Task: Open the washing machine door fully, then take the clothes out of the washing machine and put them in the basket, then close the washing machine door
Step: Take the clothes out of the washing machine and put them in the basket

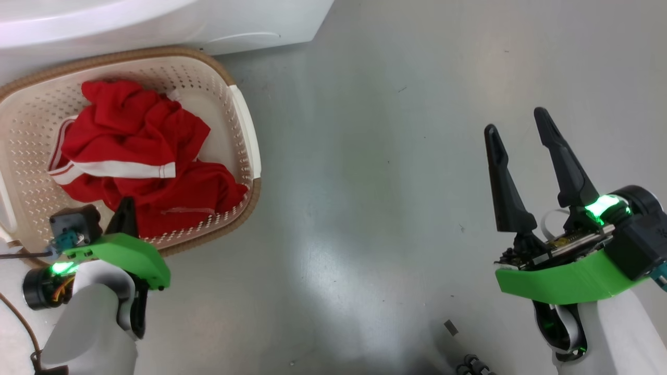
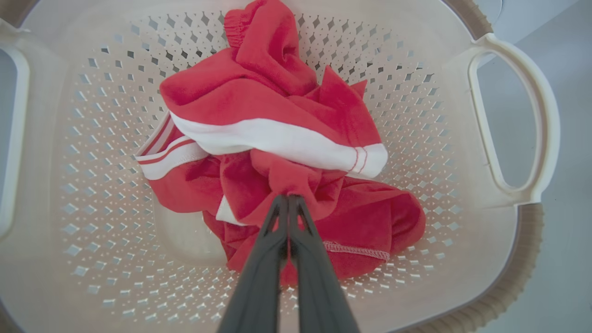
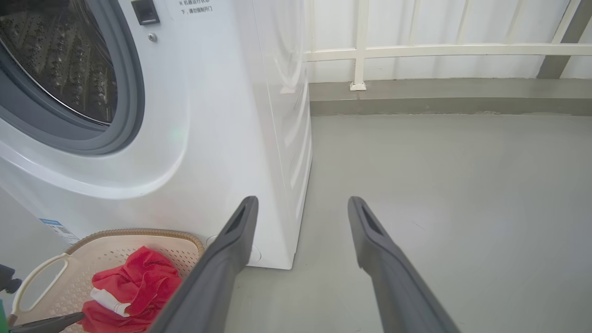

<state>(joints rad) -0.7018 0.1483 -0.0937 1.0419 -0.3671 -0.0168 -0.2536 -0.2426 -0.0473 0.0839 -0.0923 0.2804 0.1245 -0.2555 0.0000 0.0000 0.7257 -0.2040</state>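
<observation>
small chinese print point(image 3: 195, 5) on the washing machine point(image 3: 217, 138), too blurred to read.

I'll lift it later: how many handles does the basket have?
2: one handle at the left wrist view's left edge, the other handle at its right edge, on opposite ends of the basket.

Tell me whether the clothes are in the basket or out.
In. The clothes lie bunched on the basket floor, left fingers shut empty above them.

Head looks down, left wrist close above, right wrist low; all share the basket point(image 1: 245, 130).
</observation>
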